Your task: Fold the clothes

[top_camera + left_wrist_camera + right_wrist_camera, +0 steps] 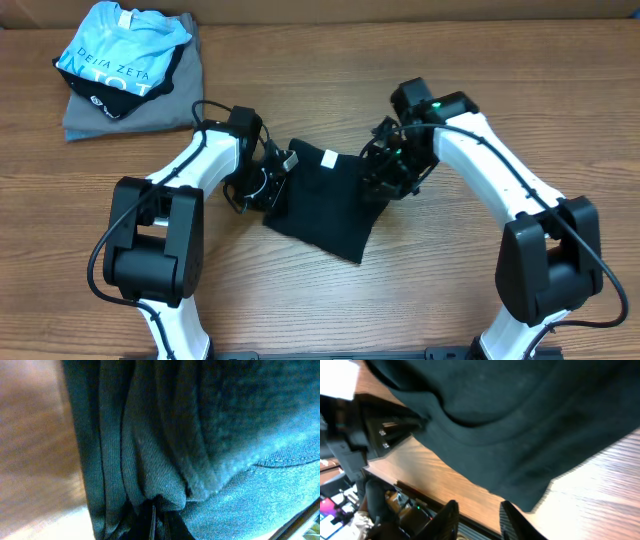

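The black T-shirt (325,200) is laid folded at the middle of the tabletop (420,60), between the two arms. Gathered cloth at its left edge is clamped in the closed jaws of the left gripper (270,180). The right gripper (477,522) jaws are parted narrowly, with nothing held.

The left arm (185,165) is bent inward toward the middle, and its wrist is held low. Its tool (262,185) is closed, with a bunched fold of the black shirt (325,205) pinched between the jaws. The right arm (495,165) is bent inward from the opposite side. Its tool (477,520) is held with the fingers (447,515) parted, and nothing is gripped between them.
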Motion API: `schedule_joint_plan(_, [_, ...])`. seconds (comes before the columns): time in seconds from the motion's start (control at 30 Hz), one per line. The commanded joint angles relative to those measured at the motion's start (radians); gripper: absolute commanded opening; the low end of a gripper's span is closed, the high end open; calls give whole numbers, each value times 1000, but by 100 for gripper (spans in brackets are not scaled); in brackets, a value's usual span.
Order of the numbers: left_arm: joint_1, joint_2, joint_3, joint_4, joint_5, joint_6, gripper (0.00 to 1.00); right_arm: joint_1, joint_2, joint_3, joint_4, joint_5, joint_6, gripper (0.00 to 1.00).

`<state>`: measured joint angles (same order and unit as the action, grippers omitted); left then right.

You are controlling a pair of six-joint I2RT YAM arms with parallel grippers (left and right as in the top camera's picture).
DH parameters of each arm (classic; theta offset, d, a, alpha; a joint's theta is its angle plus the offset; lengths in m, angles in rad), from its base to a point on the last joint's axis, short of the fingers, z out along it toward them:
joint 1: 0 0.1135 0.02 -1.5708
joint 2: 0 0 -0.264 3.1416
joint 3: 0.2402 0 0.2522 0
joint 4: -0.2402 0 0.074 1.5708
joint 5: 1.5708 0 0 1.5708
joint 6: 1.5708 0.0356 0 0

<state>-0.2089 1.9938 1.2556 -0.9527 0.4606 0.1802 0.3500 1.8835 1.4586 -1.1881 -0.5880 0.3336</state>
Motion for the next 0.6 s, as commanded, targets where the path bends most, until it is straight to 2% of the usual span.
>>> schedule_joint_plan(0.0, [-2, 7, -55, -51, -21, -84, 4, 61, -19, -27, 50, -16, 74, 33])
schedule_joint_plan(0.23, [3, -32, -29, -116, 0, -129, 6, 112, -19, -227, 242, 44, 311, 32])
schedule_joint_plan(0.47, [58, -129, 108, -133, -33, -136, 30, 63, -19, -377, 340, 37, 378, 32])
schedule_joint_plan(0.57, [59, -138, 123, -121, -55, -135, 36, 46, -19, -399, 351, 36, 378, 31])
